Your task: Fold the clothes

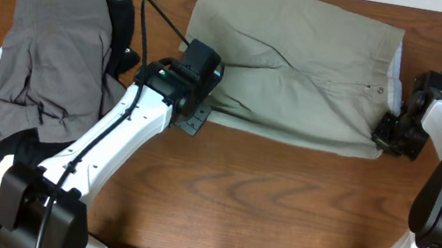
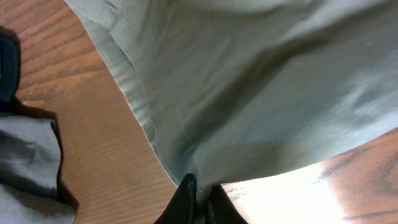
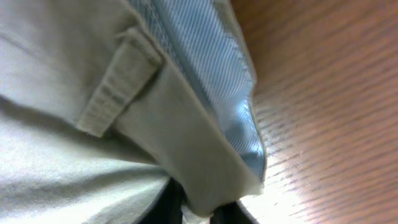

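Shorts [image 1: 301,66]: matt khaki woven cloth, lightly creased, stitched hems.
Waistband lining [image 3: 199,56]: pale blue cloth, fine diagonal stripe.
Grey garment [image 1: 53,35]: matt soft cloth, wrinkled.
Table [image 1: 261,210]: smooth brown wood grain, slight sheen with glare patches.
Arm shells [image 1: 123,126]: white plastic, glossy.

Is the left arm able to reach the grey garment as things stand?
Probably yes for distance: the grey garment lies close beside the left gripper. But that gripper is shut on the shorts, so it must let go first.
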`<state>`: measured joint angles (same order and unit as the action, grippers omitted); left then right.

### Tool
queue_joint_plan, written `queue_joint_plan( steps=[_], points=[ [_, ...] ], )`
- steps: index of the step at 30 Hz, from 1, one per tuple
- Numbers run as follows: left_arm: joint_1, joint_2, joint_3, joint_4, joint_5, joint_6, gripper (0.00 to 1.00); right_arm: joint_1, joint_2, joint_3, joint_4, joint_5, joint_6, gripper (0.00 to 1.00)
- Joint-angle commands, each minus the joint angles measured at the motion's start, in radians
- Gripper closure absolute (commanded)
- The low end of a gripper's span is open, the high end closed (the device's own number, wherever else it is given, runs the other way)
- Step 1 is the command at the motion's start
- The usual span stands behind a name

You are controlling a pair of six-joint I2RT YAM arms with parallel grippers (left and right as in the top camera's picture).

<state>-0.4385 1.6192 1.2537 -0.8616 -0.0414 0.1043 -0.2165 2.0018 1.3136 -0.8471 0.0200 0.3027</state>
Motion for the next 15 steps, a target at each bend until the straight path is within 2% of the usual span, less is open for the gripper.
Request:
queue_joint_plan(
  steps=[1,7,15],
  points=[
    [0.006,-0.005,0.01,0.005,-0.023,-0.013,0.94,0.007,-0.006,-0.014,0.01,0.078,0.028,0.99],
    [0.006,-0.024,0.011,0.0,-0.024,-0.014,0.94,0.004,-0.062,0.002,-0.07,0.075,0.056,0.99],
    [0.035,-0.168,0.011,-0.022,-0.045,-0.066,0.94,-0.016,-0.353,0.008,-0.208,0.013,0.056,0.99]
  ],
)
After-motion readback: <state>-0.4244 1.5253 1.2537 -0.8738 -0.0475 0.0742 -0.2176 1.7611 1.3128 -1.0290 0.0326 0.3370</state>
